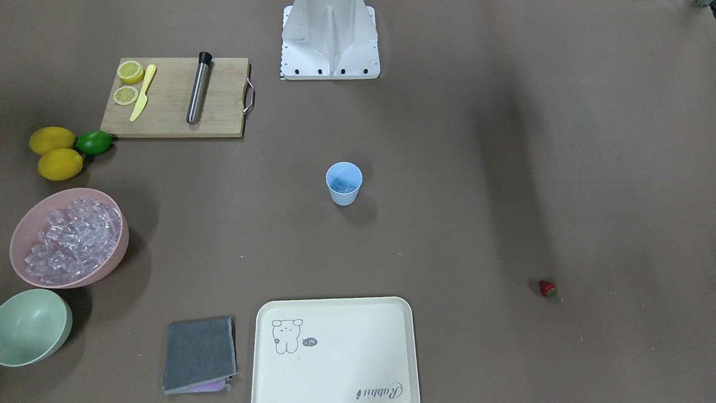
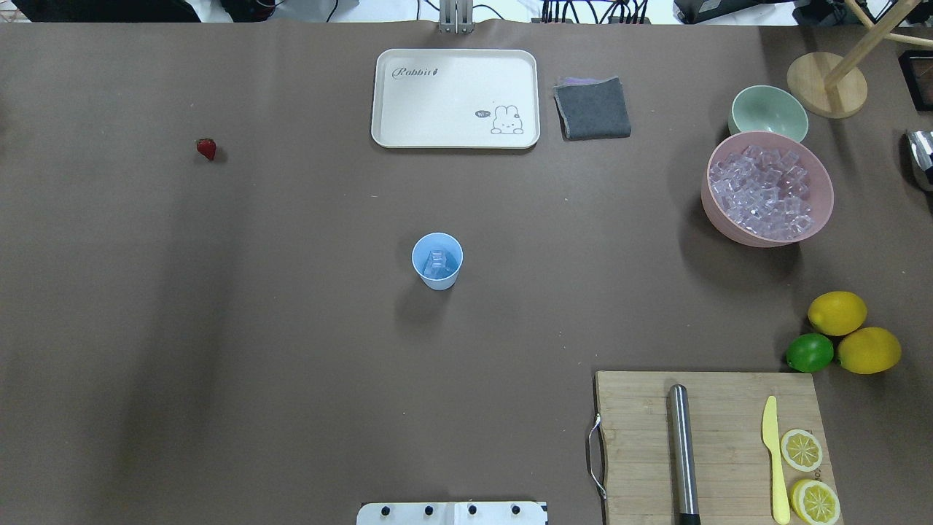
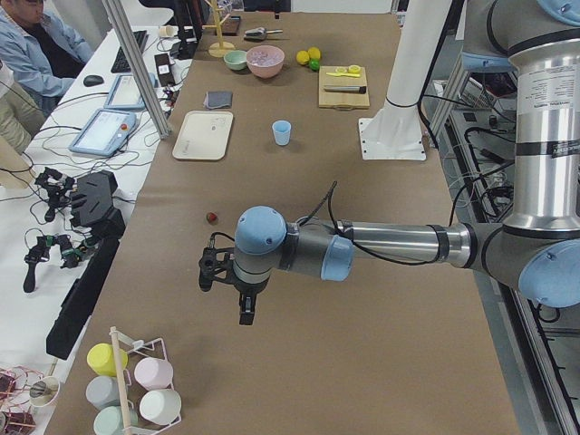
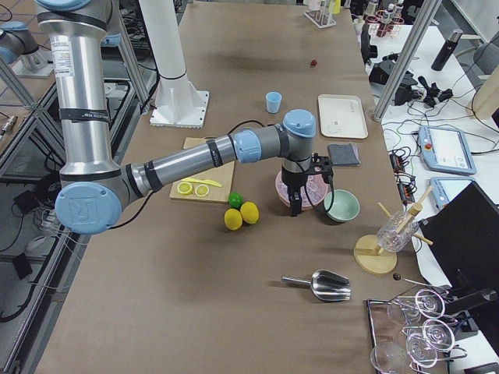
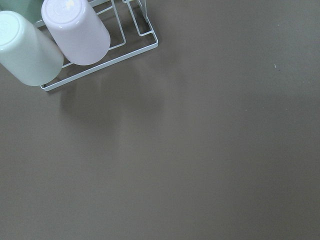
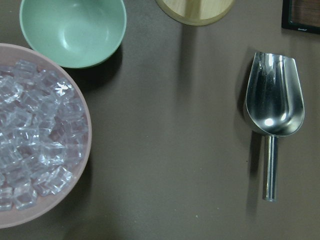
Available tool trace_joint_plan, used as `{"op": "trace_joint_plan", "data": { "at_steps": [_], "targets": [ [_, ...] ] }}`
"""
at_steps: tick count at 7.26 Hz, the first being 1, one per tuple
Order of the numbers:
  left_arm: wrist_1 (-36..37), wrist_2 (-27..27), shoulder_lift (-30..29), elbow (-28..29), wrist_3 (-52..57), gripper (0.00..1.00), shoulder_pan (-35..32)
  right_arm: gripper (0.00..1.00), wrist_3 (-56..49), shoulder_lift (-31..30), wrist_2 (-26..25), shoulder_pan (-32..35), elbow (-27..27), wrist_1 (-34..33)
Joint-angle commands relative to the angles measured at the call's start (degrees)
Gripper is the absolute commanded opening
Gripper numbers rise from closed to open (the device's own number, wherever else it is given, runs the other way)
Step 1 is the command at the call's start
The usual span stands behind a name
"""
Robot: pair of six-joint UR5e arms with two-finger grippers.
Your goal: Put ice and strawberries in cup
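two grippers, grip state cannot be told: left gripper (image 3: 246, 312) hangs over bare desk (image 3: 362, 362) near strawberry (image 3: 211, 217); right gripper (image 4: 295, 206) beside ice (image 6: 30, 150); cup (image 2: 436, 260) well apart from both.

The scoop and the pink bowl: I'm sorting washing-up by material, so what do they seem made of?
The scoop looks like polished metal, probably steel: mirror-bright with sharp reflections. The pink bowl seems matte plastic or a composite: even, dull colour, no glare.
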Motion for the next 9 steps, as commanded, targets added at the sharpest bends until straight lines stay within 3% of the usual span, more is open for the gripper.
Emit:
{"op": "trace_joint_plan", "data": {
  "at_steps": [1,3,6,7,9],
  "targets": [
    [0.3,0.0,-0.3,-0.1,0.0,0.98,0.2,1.00,-1.4,-1.5,0.5,1.6,-0.1,0.0],
    [-0.4,0.3,-2.6,-0.2,-4.0,0.98,4.3,1.00,-6.1,-3.3,0.7,3.8,-0.3,0.0],
    [-0.2,0.9,-18.3,4.4,-13.9,0.98,17.5,1.00,-6.3,-3.2,2.3,5.0,-0.2,0.0],
    [-0.2,3.9,-24.1,7.8,-18.1,0.98,20.7,1.00,-6.4,-3.1,2.2,5.0,0.2,0.1],
    [-0.9,7.9,-30.3,12.4,-23.5,0.98,29.0,1.00,-6.8,-2.4,2.1,5.0,0.3,0.2]
  ]
}}
